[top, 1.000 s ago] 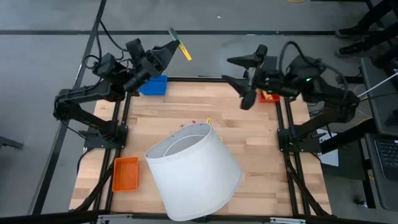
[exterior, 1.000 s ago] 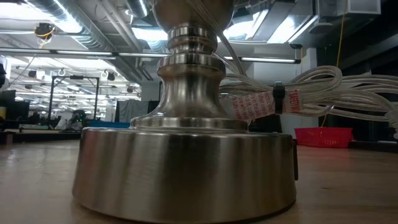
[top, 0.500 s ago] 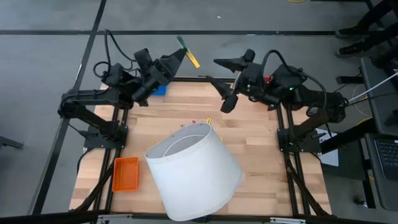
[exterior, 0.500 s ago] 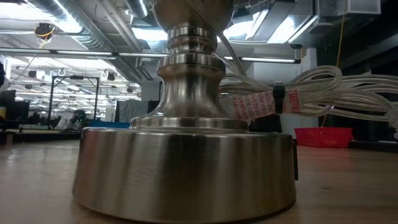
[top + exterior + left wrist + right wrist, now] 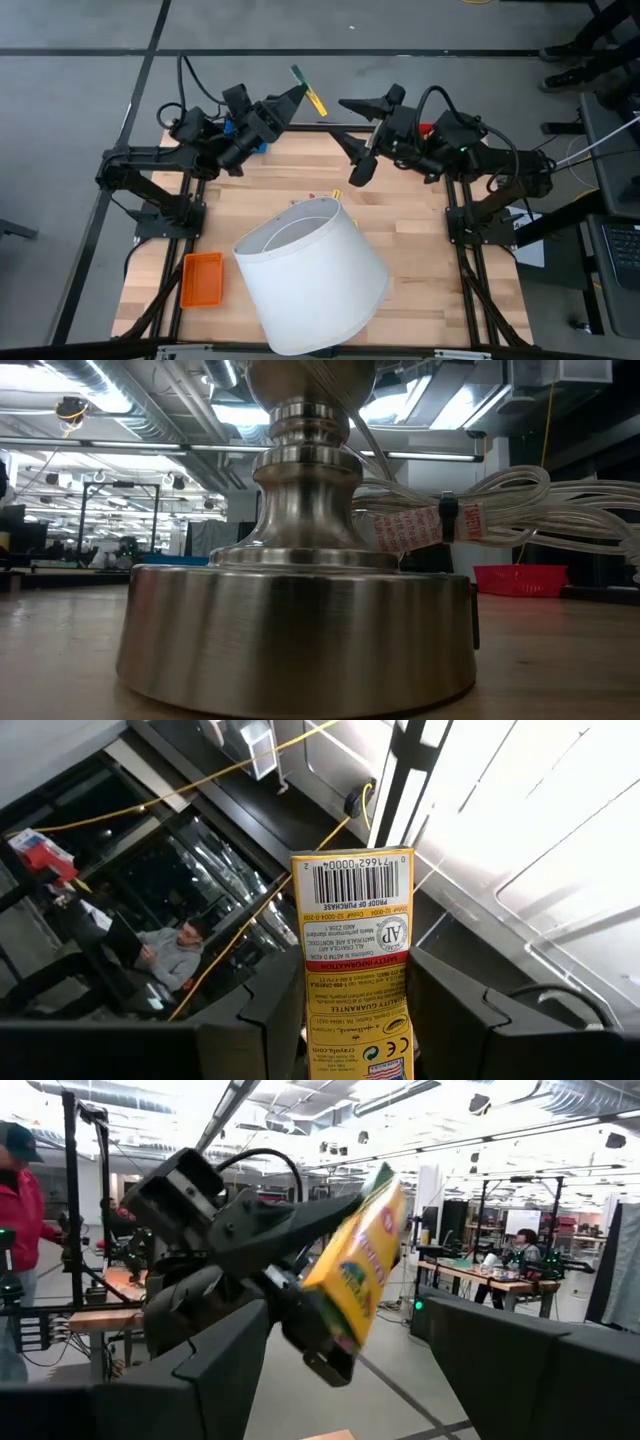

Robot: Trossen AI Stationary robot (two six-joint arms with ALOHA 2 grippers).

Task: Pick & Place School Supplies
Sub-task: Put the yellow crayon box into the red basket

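Note:
My left gripper [image 5: 296, 93] is shut on a yellow crayon box with a green top [image 5: 307, 90], held in the air above the table's far edge. The left wrist view shows the box's back face with its barcode [image 5: 355, 910]. My right gripper [image 5: 352, 138] hangs open just right of the box, facing it, and touches nothing. The right wrist view shows the box [image 5: 362, 1255] ahead of its spread fingers. A small yellow piece [image 5: 336, 194] and a pinkish bit [image 5: 313, 197] lie on the table by the lampshade's rim. My left gripper pinches the crayon box toward its green top end, one finger on each narrow long side. The fingers [image 5: 250, 1030] come from the table's left, slanting upward, and lie across the box. The box sticks out past the fingertips, tilted up, clear of everything.
A large white lampshade [image 5: 312, 268] lies over the table's middle and near part. An orange tray [image 5: 202, 279] sits near left, a blue tray [image 5: 258, 146] far left under my left arm, a red tray [image 5: 520, 579] far right. A metal lamp base [image 5: 300, 620] fills the low view.
Both grippers have moved toward each other above the table's far edge: the left one toward the right with the crayon box still in its hold, the right one toward the left. The gap between the box and the right gripper has shrunk.

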